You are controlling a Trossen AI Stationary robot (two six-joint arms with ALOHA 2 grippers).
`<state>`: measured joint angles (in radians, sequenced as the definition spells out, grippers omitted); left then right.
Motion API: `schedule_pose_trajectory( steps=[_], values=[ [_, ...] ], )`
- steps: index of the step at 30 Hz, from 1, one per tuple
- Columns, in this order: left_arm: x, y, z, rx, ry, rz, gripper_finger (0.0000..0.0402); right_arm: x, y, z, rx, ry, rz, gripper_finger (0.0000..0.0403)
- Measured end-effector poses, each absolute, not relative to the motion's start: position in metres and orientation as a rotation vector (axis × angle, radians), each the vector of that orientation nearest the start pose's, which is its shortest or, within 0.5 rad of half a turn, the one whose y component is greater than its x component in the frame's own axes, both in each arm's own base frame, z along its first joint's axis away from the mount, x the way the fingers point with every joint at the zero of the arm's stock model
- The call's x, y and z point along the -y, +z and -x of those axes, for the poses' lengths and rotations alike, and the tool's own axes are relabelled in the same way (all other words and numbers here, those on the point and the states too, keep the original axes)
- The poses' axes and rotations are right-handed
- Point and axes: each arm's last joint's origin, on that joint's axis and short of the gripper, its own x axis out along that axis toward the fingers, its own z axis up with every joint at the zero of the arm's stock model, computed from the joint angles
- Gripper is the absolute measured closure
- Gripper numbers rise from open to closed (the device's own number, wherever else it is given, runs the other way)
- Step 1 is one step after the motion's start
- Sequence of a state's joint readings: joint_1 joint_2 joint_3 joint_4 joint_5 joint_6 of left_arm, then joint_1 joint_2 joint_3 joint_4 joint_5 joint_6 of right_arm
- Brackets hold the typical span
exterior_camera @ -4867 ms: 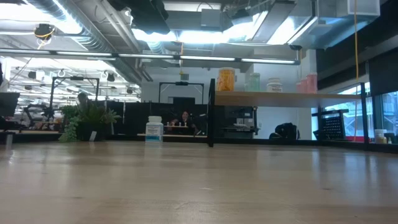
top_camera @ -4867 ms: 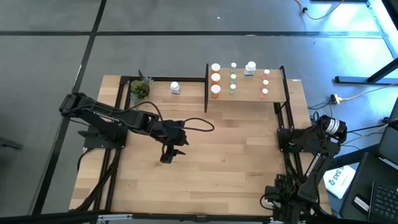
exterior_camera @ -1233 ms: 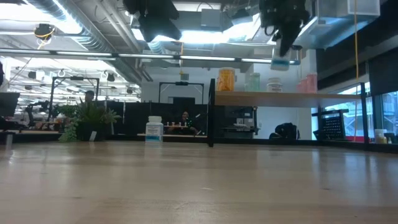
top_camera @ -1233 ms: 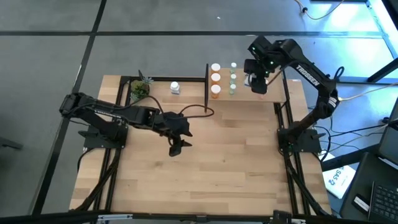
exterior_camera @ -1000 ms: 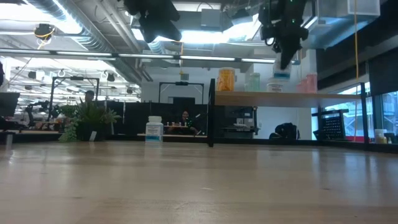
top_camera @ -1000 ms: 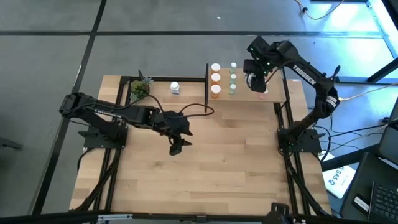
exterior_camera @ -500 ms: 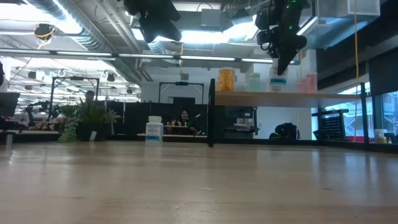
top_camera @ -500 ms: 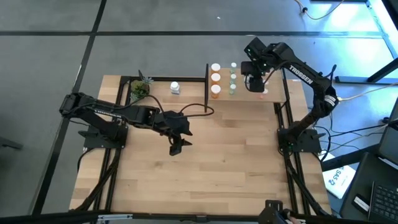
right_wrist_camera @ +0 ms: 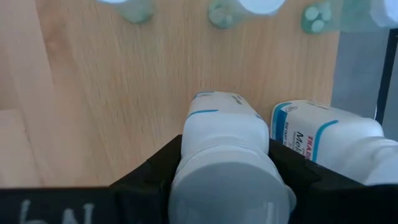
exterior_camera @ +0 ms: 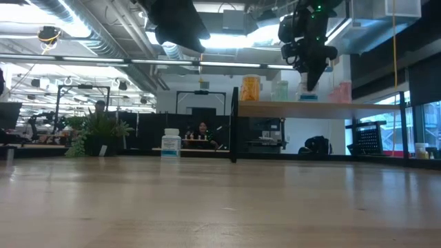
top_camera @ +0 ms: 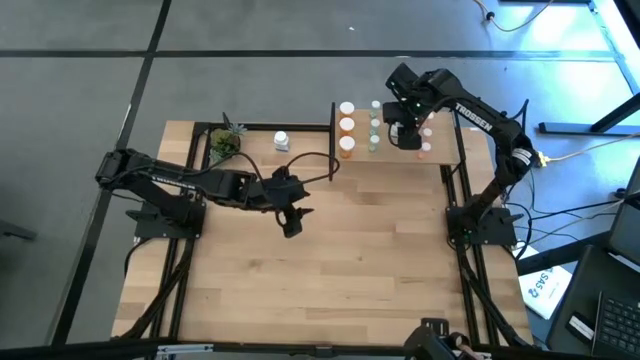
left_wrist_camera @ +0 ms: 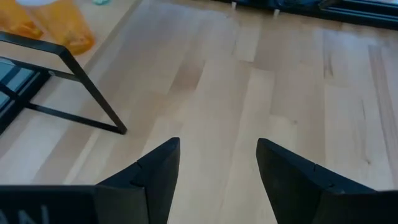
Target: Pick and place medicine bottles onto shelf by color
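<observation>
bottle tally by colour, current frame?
orange bottles: 3
green bottles: 3
white bottles: 3 (1 on the table, 1 in the right gripper, 1 beside it)
pink bottles: 3 seen, arm may hide more
total: 12 seen

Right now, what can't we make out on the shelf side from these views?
- High view: the right hand covers the white bottle it holds and the shelf under it.
- Low view: whether that bottle has touched down; the shelf edge hides its base.
- Right wrist view: the second white bottle's label is partly hidden by the gripper finger.
</observation>
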<state>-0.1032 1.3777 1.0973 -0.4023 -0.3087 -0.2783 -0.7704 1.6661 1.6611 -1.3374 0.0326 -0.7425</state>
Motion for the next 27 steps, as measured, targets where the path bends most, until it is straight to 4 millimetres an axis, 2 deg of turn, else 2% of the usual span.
schedule_pose_trajectory(
  steps=[10, 19, 27],
  values=[
    [0.0220, 0.2923, -0.2947, -0.637, 0.280, 0.130, 0.0195, 0.2170, 0.3305, -0.2222, -1.436, -0.154, 0.105, 0.0228],
    [0.0228, 0.2923, -0.2947, -0.637, 0.276, 0.133, 0.0195, 0.2170, 0.3305, -0.2223, -1.436, -0.156, 0.104, 0.0196],
    [0.0228, 0.2923, -0.2947, -0.637, 0.276, 0.133, 0.0195, 0.2170, 0.3307, -0.2222, -1.436, -0.156, 0.106, 0.0188]
  ],
)
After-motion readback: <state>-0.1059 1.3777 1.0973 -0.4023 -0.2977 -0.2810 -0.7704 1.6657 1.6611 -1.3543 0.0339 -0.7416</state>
